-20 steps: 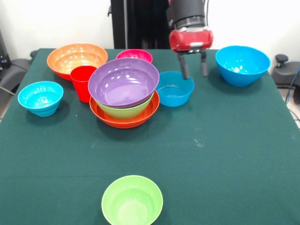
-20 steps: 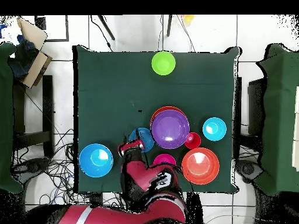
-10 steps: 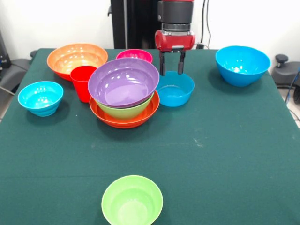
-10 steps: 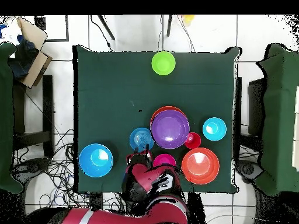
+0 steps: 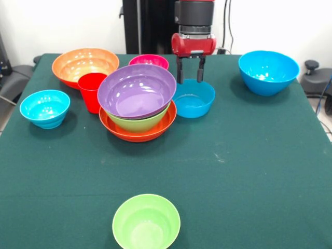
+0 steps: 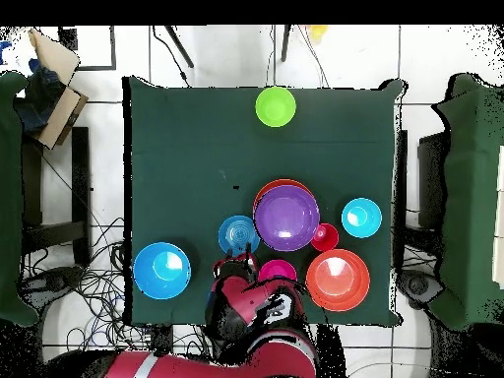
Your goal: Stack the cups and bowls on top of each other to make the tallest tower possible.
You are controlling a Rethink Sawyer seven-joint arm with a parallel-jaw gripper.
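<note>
- Jaws stand apart, holding nothing; the gripper hangs at the far rim of the mid blue bowl.
- Just left, the tower: a careless lift could knock its purple bowl.

We take the tower as our landmark: a wide orange bowl at the base, a green bowl nested in it, and a wide purple bowl tilted on top. Touching its left side stands the red cup, upright. Behind that sits the second orange bowl; the magenta bowl lies just behind the tower. A blue bowl sits just right of it, another blue bowl far right, a smaller blue bowl far left. A lone green bowl rests well in front.
</note>
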